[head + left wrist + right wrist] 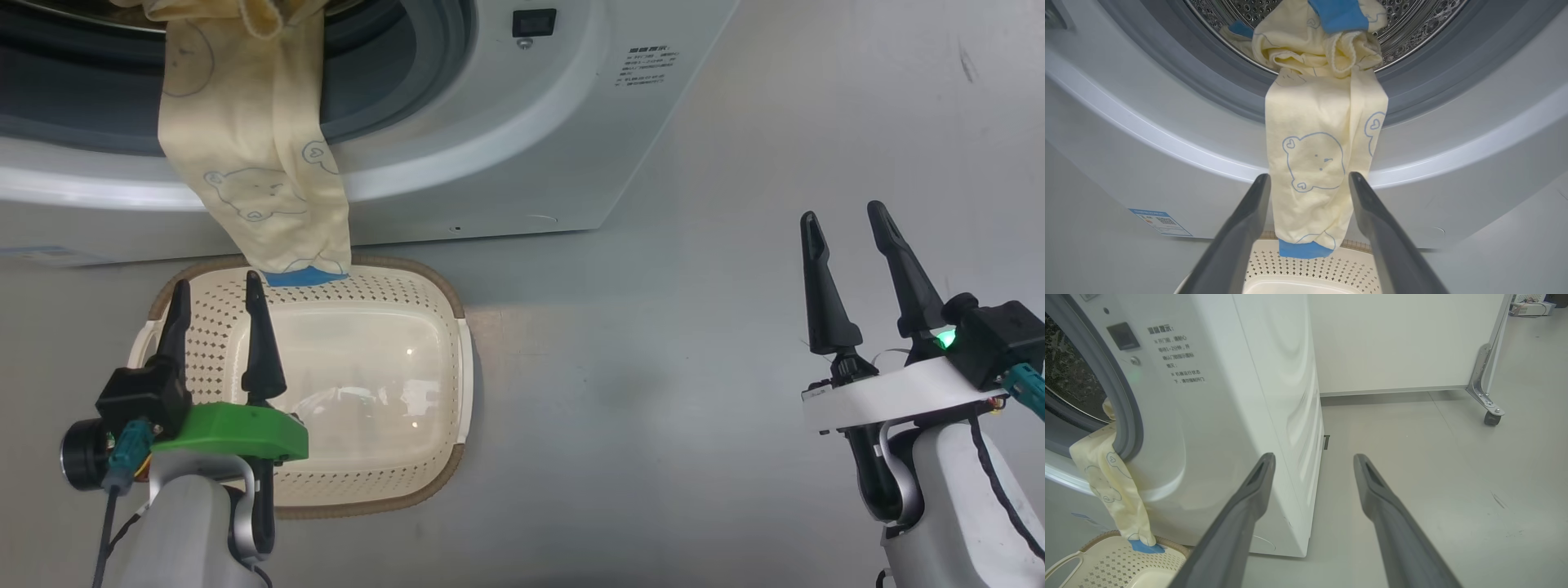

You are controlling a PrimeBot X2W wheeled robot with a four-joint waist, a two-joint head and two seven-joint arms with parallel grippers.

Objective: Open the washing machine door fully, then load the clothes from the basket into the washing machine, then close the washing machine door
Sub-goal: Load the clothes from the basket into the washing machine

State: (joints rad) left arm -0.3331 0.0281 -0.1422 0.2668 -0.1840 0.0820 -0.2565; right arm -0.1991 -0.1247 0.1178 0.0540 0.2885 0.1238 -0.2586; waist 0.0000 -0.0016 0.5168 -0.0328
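Observation:
The washing machine stands with its porthole uncovered; the washing machine door is out of view. The clothes are bunched at the mouth of the steel drum. One cream leg with bear drawings hangs over the grey seal, and its blue cuff reaches the far rim of the basket. The basket's inside looks bare. My left gripper is open above the basket's left side, pointing at the hanging cloth without touching it. My right gripper is open over the floor, right of the machine.
A blue sticker sits low on the machine's front. In the right wrist view a white wall and a panel on a caster wheel stand behind the machine's side. Grey floor stretches between basket and right arm.

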